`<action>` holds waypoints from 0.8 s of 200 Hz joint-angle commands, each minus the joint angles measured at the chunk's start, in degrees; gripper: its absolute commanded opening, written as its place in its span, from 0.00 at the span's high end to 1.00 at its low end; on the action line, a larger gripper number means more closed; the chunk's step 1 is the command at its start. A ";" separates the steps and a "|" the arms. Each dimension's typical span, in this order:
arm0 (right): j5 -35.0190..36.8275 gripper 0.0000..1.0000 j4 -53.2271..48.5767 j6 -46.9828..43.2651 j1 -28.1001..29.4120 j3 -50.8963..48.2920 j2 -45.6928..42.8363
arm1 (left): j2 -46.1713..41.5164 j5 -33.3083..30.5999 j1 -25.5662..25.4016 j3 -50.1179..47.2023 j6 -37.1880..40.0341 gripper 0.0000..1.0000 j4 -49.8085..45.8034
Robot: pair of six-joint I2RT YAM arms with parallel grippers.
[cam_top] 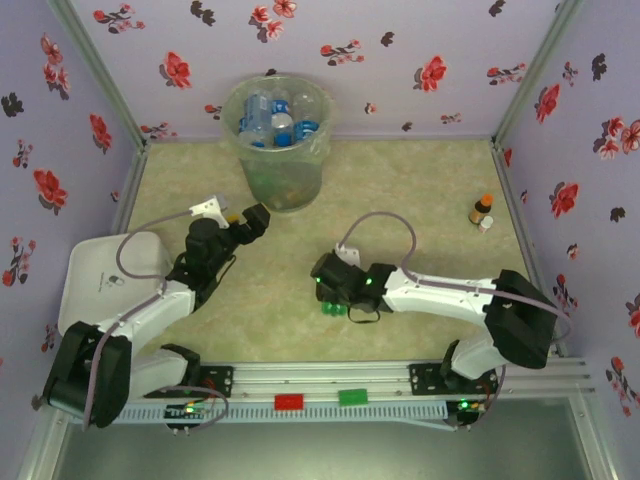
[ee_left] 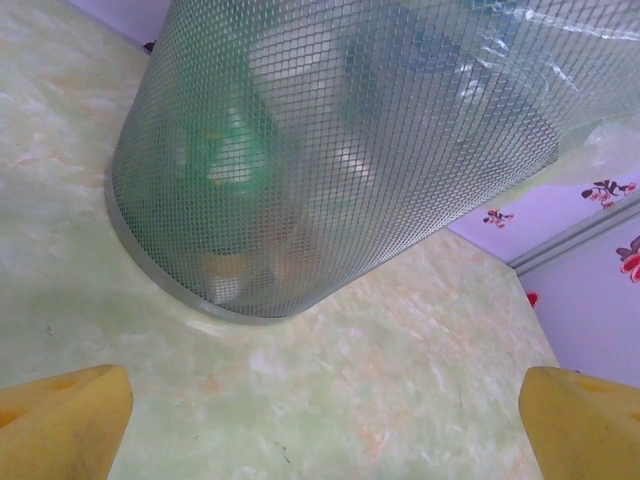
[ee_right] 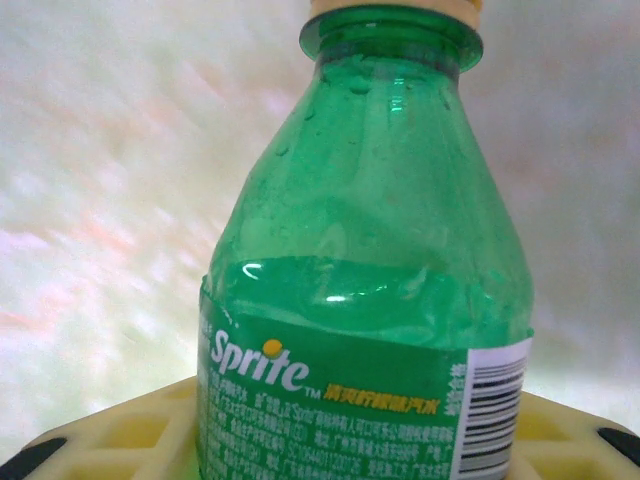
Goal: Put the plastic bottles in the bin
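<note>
Left pincer (ee_left: 320,425) spread wide near the tall translucent grey-green bin (ee_left: 330,150), clear blue-labelled bottles (cam_top: 272,122) inside. Right pincer (cam_top: 338,298) down around a green plastic Sprite bottle (ee_right: 370,300) on the pale counter (cam_top: 420,200), well apart from the bin; clamped or not, cannot tell.

enclosure, three walls.
back wall (cam_top: 330,70), far beyond the left gripper (cam_top: 250,216): lilac paper, printed with red and dark flowers.
left wall (cam_top: 40,150), out to the left of the left gripper: same print.
right wall (cam_top: 590,180), well to the right of the right gripper (cam_top: 335,306): same print.
left corner post (cam_top: 100,70) and right corner post (cam_top: 537,70): pale metal, at the far corners.
tabletop (cam_top: 420,190), under and around both grippers: pale green-beige, marbled, matt.
rail (cam_top: 330,385), behind both grippers at the near edge: aluminium, bearing a red tag (cam_top: 288,402) and a green tag (cam_top: 352,397).
grey strip (cam_top: 300,455), nearer than the rail.
light: even, diffuse; shadows soft.
</note>
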 commanded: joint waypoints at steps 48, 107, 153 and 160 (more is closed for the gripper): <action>2.49 0.52 24.58 -29.98 -11.11 18.65 2.94 | -4.51 -1.73 3.57 -2.50 0.86 0.00 -0.20; -5.97 0.52 27.18 -43.33 -16.25 42.43 17.04 | -7.74 -2.40 4.69 -3.16 1.65 0.00 -3.26; -8.47 0.51 24.73 -47.30 -19.58 59.42 29.28 | -8.97 -2.36 4.94 -2.79 2.11 0.00 -4.63; -8.82 0.51 24.35 -47.68 -20.10 61.30 30.70 | -9.02 -2.36 4.95 -2.79 2.24 0.00 -4.81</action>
